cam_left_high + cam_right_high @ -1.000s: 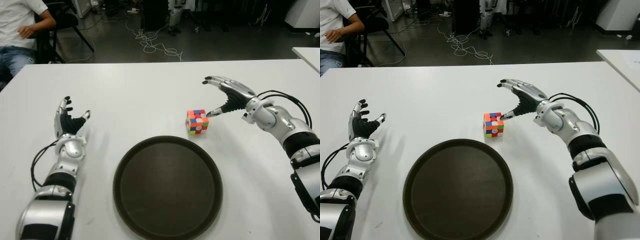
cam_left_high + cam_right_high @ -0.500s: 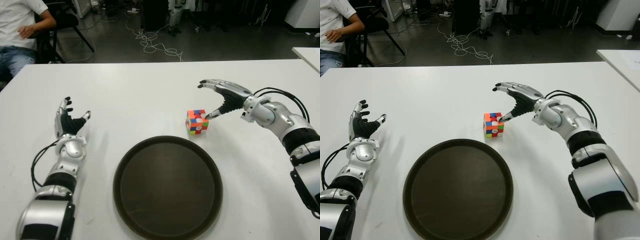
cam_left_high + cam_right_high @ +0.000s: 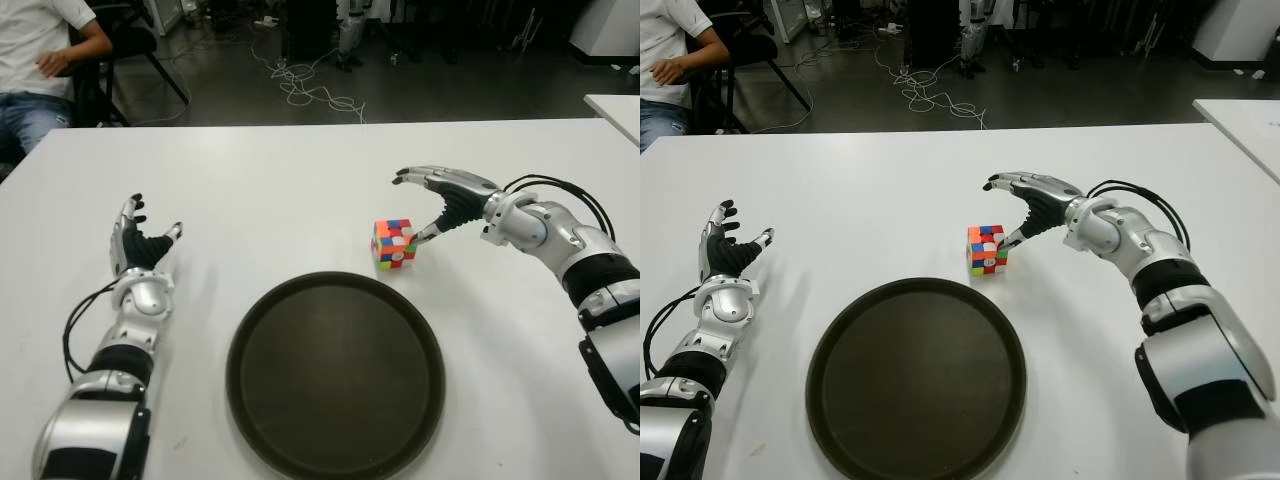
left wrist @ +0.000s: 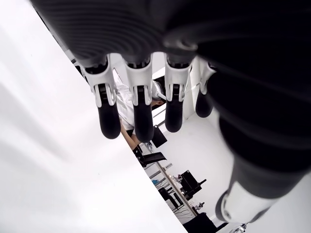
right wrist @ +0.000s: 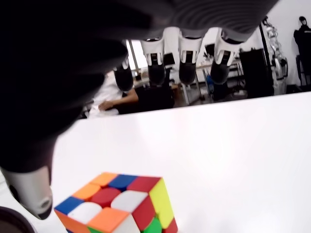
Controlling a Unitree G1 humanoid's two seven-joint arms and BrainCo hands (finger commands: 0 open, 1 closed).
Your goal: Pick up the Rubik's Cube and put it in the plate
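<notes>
White table [image 3: 300, 190] (Rubik's Cube [image 3: 394, 243] mid-table)

The right arm is stretched forward and inward, and the right hand [image 3: 445, 195] is held palm-down with fingers [image 5: 188, 73] spread and extended, thumb angled down, nothing grasped. The left arm is laid out along the left side, and the left hand [image 3: 138, 243] is raised palm-inward, fingers [image 4: 138, 119] opened and slightly curled, empty.
</notes>
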